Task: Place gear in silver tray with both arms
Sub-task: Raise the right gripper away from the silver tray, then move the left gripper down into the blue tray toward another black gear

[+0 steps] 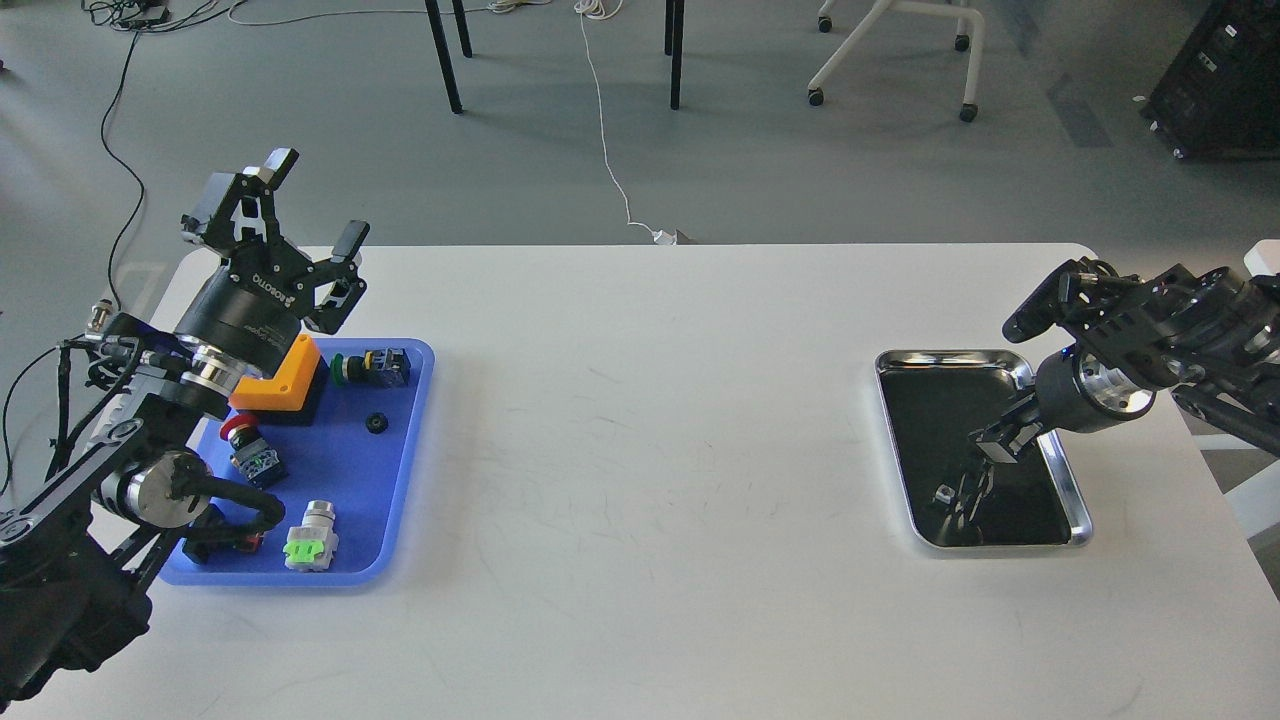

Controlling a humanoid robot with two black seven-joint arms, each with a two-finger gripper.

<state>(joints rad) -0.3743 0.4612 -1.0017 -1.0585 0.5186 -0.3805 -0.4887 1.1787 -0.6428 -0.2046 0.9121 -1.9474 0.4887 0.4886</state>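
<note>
The gear (377, 423) is a small black toothed disc lying in the blue plastic tray (345, 480) at the left. My left gripper (315, 200) is open and empty, raised above the blue tray's far left corner, well above the gear. The silver tray (945, 357) lies at the right of the table, and its dark floor mirrors my arm. My right gripper (1000, 440) hangs low over the tray's right half, pointing down and to the left. It is small and dark, so I cannot tell its fingers apart. Nothing shows in it.
The blue tray also holds an orange and black block (280, 385), a green-capped switch (372, 366), a red-capped button (248, 450) and a grey part with a green tag (313, 538). Chair and table legs stand on the floor beyond the table's far edge.
</note>
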